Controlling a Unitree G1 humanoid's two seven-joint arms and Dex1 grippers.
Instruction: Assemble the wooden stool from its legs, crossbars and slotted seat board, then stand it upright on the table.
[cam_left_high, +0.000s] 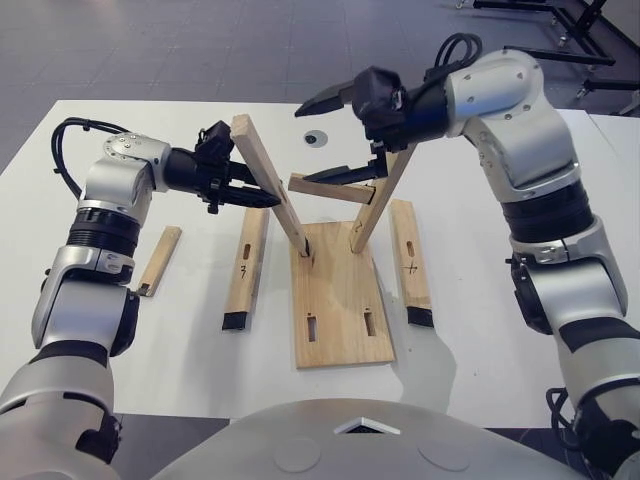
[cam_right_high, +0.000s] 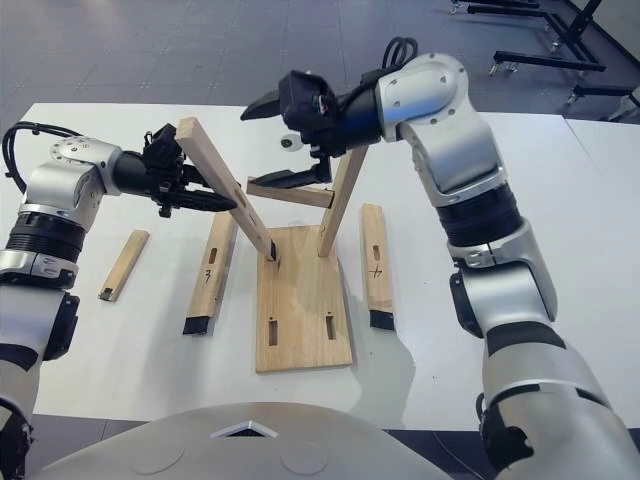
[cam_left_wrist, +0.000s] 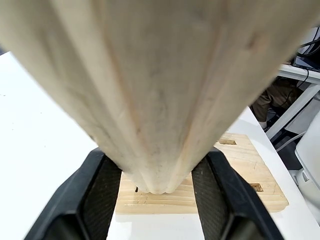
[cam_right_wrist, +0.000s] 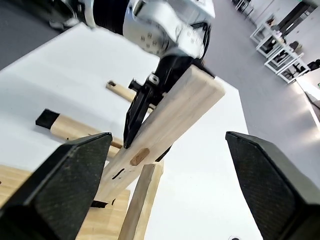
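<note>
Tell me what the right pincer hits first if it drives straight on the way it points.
Likely the tilted leg in the left pincer: it sits between the fingers of the open right pincer in its wrist view. The crossbar runs just below that line; depth is unclear.

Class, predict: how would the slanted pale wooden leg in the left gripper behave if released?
Probably stiff: the slanted pale wooden leg is a thick, straight plank. Likely to topple: it leans steeply, only its foot meeting the flat wooden seat board.

Place: robotics lab or open test hall
Floor: grey tiles
Furniture: white worktable, rows of similar white tables beyond
Equipment: black metal frames standing on the floor
</note>
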